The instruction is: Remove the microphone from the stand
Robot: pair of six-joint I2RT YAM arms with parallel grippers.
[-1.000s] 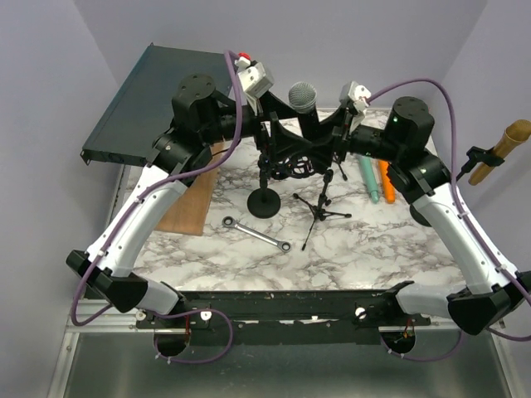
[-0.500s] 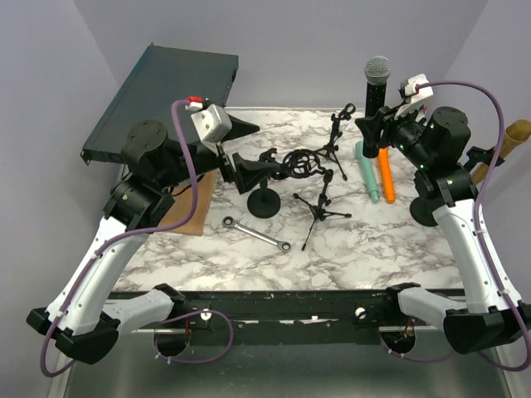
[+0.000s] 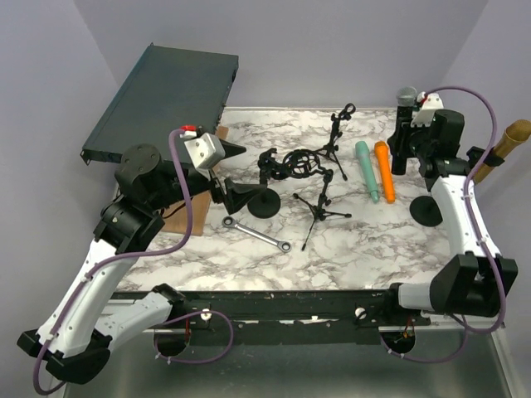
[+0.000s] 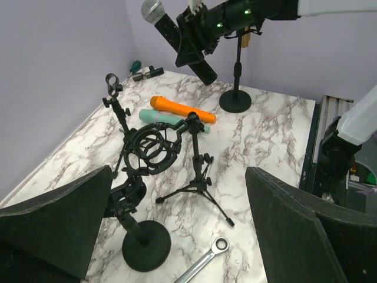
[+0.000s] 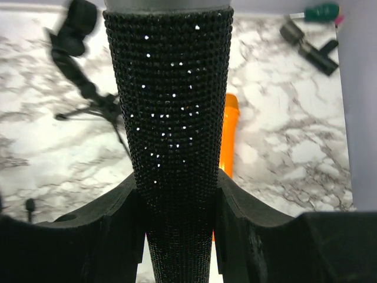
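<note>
My right gripper (image 3: 405,143) is shut on the black glittery microphone (image 3: 401,124) and holds it upright, silver head up, above the table's far right. In the right wrist view the microphone body (image 5: 171,118) fills the gap between my fingers (image 5: 247,230). It also shows at the top of the left wrist view (image 4: 177,35). The black stand with a round base (image 3: 264,203) and an empty shock mount (image 3: 292,162) stands at table centre. My left gripper (image 3: 239,174) is open just left of the stand. The stand's base (image 4: 141,247) lies well beyond its wide-apart fingers.
A small tripod stand (image 3: 319,207), a wrench (image 3: 257,235), a teal microphone (image 3: 367,172) and an orange microphone (image 3: 385,170) lie nearby. A second round-base stand (image 3: 427,211) holds a gold microphone (image 3: 502,145) at the right. A dark rack unit (image 3: 162,95) sits at the far left.
My right gripper has carried the microphone from above the shock mount to the far right. My left gripper has drawn back to the left.
</note>
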